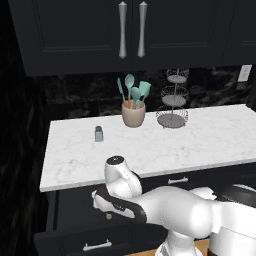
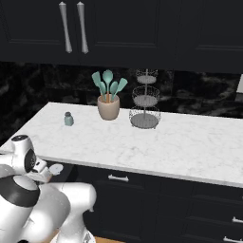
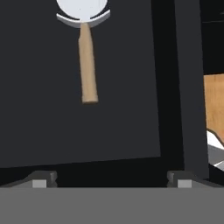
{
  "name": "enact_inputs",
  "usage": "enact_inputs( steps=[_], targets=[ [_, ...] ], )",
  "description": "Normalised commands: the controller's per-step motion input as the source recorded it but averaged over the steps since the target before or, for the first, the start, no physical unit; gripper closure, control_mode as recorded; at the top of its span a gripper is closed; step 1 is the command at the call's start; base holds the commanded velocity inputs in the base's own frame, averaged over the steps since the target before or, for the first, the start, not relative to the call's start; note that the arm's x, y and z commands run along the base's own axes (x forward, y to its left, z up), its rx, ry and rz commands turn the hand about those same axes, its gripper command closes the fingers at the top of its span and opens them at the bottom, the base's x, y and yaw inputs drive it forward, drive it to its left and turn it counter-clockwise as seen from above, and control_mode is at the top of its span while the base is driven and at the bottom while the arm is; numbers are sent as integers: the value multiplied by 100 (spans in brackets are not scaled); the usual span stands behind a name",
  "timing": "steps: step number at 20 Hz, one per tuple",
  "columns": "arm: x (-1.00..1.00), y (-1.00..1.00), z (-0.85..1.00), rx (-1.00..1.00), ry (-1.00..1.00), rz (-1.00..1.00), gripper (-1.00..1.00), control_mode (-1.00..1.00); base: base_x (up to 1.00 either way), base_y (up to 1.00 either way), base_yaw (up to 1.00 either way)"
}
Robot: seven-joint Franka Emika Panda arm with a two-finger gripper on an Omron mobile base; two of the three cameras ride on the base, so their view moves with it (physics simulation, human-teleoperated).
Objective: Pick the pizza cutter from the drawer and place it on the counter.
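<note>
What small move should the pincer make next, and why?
Probably ease right toward the cutter, then descend. The open pincer hangs over the dark drawer floor, and the cutter lies flat near the top of the hand view, off the line between the fingertips, its tan handle pointing back toward them.

pizza cutter (image 3: 86,52) wheel cropped at top edge

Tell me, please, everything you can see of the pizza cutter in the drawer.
The pizza cutter has a round, pale silver-white wheel in a grey guard, cut off by the hand view's top edge, and a short, straight tan handle that looks wooden. It lies flat on the dark floor of the open drawer, with nothing else touching it. The open gripper is apart from it.
</note>
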Motion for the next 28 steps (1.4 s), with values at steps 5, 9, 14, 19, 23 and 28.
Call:
enact_inputs(
  steps=[5, 9, 14, 19, 23, 28],
  targets=[
    [-5, 16, -21, 0, 3, 9, -100, -100, 0, 0, 0],
    [-40, 14, -9, 0, 0, 4, -100, -100, 0, 0, 0],
    [-38, 11, -12, 0, 4, 0, -100, -100, 0, 0, 0],
    [-46, 4, -27, 0, 8, 0, -100, -100, 0, 0, 0],
    [-56, 4, -20, 0, 8, 0, -100, -100, 0, 0, 0],
    [-75, 17, -2, 0, 2, 0, -100, -100, 0, 0, 0]
  ],
)
